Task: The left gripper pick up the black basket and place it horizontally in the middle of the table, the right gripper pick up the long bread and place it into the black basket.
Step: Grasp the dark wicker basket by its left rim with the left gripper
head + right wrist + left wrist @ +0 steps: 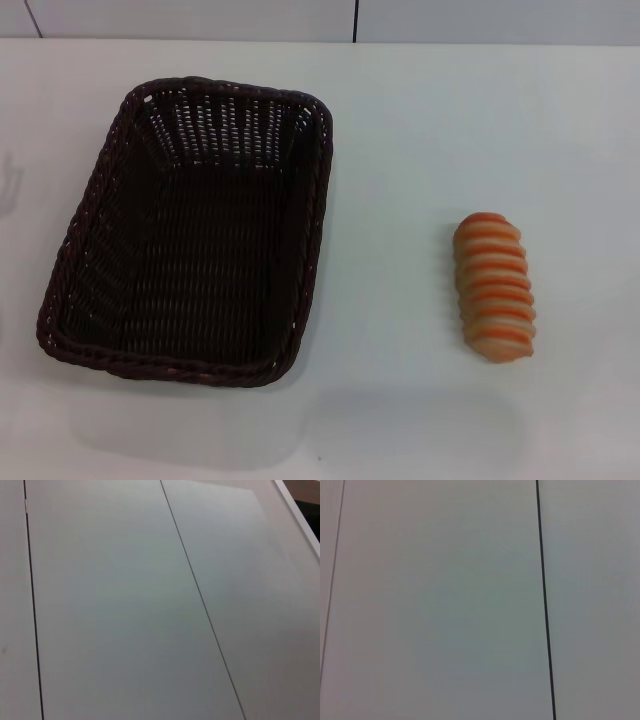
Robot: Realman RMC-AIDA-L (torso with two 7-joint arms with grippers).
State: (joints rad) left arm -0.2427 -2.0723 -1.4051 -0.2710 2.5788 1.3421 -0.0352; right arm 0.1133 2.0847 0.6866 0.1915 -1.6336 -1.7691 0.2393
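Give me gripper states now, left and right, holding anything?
Left gripper: not in any view; whether it is open or closed cannot be told; holding nothing.
Right gripper: not in any view; whether it is open or closed cannot be told; holding nothing.
The black basket and long bread lie untouched.

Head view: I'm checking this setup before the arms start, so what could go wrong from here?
The dark woven wicker basket lies lengthwise on the white table, so a rim grasp might tilt it while turning. The orange-and-cream ridged loaf is rounded and could roll or slip. Neither hand is in view.
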